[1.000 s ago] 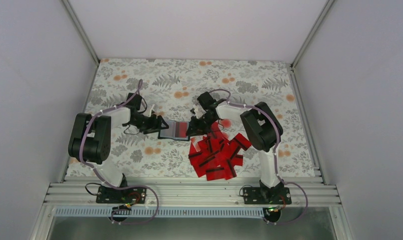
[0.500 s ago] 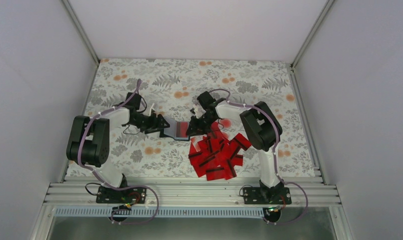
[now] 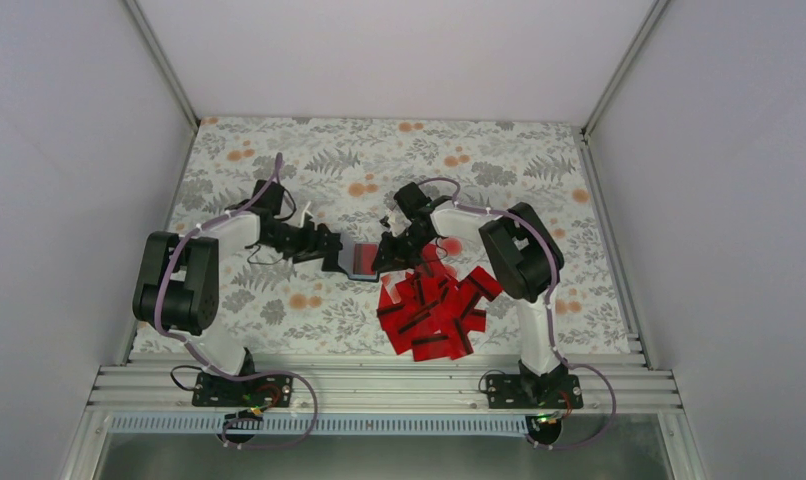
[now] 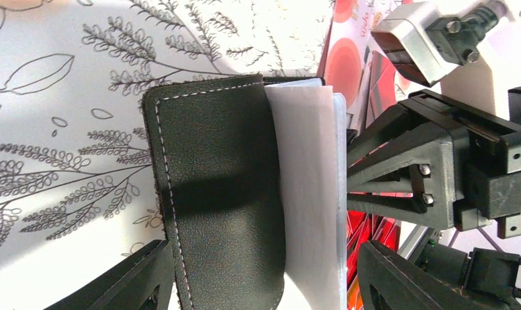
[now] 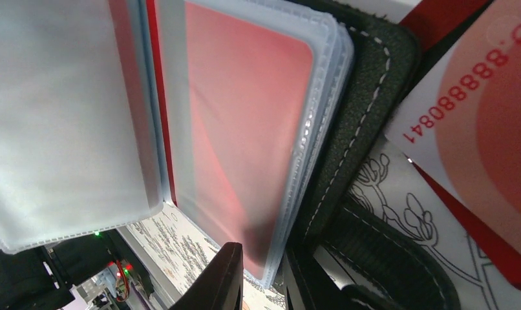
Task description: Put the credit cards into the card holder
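Top view, card holder [image 3: 360, 260]: partly folded, in the middle of the floral cloth [image 3: 519, 170] that covers the worktop, between the two grippers.
Top view, credit cards [image 3: 434, 310]: a red heap with black stripes on the cloth, just right of the holder and nearer the arm bases.
Top view, left gripper [image 3: 331, 256]: at the holder's left edge; the jaws are too small to read here.
Top view, right gripper [image 3: 386, 256]: at the holder's right edge, beside the top of the heap.
Left wrist, card holder [image 4: 219, 194]: the black stitched cover faces the camera, with pale sleeves stacked along its right side.
Left wrist, left gripper [image 4: 264, 271]: spread wide, one finger on each side of the holder.
Left wrist, right gripper [image 4: 387, 168]: its tip meets the sleeves' edge.
Right wrist, card holder [image 5: 245, 129]: a clear sleeve shows a red card inside, and the stitched cover lies behind it.
Right wrist, right gripper [image 5: 264, 284]: fingers close together, pinching the sleeve edge.
Right wrist, loose card [image 5: 478, 97]: a white face with a red disc and printed digits, just right of the cover.
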`<move>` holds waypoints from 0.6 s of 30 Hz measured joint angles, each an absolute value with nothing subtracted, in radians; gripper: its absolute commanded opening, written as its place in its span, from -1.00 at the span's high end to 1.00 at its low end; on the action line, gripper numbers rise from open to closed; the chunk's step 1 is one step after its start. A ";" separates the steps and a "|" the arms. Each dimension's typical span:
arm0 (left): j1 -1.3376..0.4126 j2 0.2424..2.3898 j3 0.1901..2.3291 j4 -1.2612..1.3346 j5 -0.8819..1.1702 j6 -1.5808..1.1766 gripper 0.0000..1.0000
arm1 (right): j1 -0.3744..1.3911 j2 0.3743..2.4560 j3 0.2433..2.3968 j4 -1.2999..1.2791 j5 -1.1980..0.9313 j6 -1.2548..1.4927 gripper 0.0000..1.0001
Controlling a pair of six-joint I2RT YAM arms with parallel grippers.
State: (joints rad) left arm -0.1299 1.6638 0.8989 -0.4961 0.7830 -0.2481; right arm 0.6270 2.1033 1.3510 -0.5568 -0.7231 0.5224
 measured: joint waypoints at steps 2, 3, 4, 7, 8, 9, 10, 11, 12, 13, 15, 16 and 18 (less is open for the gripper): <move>-0.133 1.664 0.905 -0.496 0.787 -0.248 -0.42 | 0.627 2.105 1.353 -0.558 -0.724 0.522 0.65; -0.136 1.664 0.908 -0.496 0.789 -0.248 -0.42 | 0.627 2.106 1.354 -0.559 -0.725 0.522 0.65; -0.137 1.664 0.910 -0.496 0.791 -0.248 -0.42 | 0.627 2.106 1.355 -0.559 -0.726 0.522 0.65; -0.146 1.664 0.919 -0.503 0.797 -0.249 -0.42 | 0.627 2.107 1.357 -0.561 -0.726 0.522 0.65; -0.151 1.664 0.925 -0.505 0.798 -0.250 -0.42 | 0.627 2.109 1.359 -0.562 -0.727 0.522 0.65; -0.156 1.664 0.930 -0.506 0.799 -0.252 -0.42 | 0.627 2.109 1.359 -0.564 -0.726 0.522 0.65; -0.162 1.664 0.936 -0.508 0.800 -0.252 -0.42 | 0.627 2.109 1.360 -0.565 -0.727 0.522 0.65; -0.168 1.664 0.943 -0.511 0.801 -0.254 -0.41 | 0.627 2.110 1.362 -0.566 -0.727 0.522 0.65; -0.174 1.664 0.950 -0.512 0.803 -0.256 -0.42 | 0.627 2.110 1.362 -0.566 -0.727 0.523 0.65; -0.180 1.664 0.958 -0.514 0.805 -0.258 -0.42 | 0.627 2.110 1.362 -0.566 -0.727 0.523 0.66; -0.194 1.664 0.974 -0.514 0.808 -0.266 -0.42 | 0.627 2.110 1.362 -0.566 -0.727 0.523 0.66; -0.200 1.664 0.979 -0.513 0.811 -0.269 -0.42 | 0.627 2.110 1.363 -0.566 -0.727 0.523 0.66; -0.218 1.664 0.991 -0.513 0.817 -0.275 -0.42 | 0.627 2.111 1.363 -0.567 -0.726 0.523 0.66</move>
